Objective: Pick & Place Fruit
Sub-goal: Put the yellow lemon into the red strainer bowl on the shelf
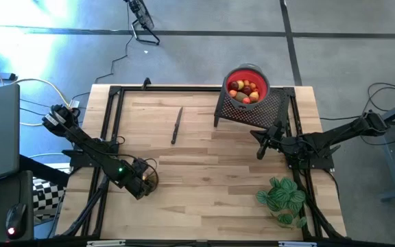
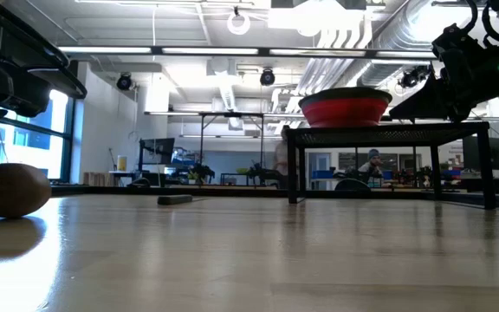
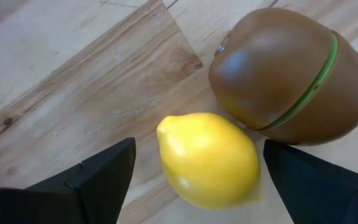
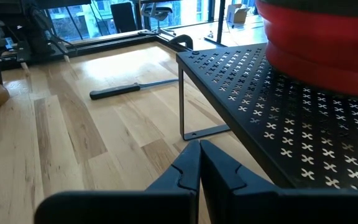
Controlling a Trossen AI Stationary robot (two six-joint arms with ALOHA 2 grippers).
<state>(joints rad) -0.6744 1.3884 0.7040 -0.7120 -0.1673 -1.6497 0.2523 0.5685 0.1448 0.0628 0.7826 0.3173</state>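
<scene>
A yellow lemon (image 3: 207,158) lies on the table against a brown kiwi (image 3: 291,74) with a green seam, near the table's near-left corner. My left gripper (image 3: 197,146) is open just above them, a finger on either side of the lemon and apart from it. In the high view this gripper (image 1: 142,181) covers most of both fruits. The low view shows the kiwi (image 2: 11,191) resting on the wood. Several more fruits (image 1: 244,90) sit in the red bowl (image 1: 259,74) on the black perforated stand (image 1: 269,110). My right gripper (image 4: 199,165) is shut, hovering at the stand's near edge (image 1: 260,147).
A thin dark knife (image 1: 177,125) lies on the table's middle-left, toward the far edge. A green leafy plant (image 1: 283,199) stands at the near-right corner. Black frame rails (image 1: 108,116) run along the table's sides. Bare wood (image 1: 204,171) lies between the two arms.
</scene>
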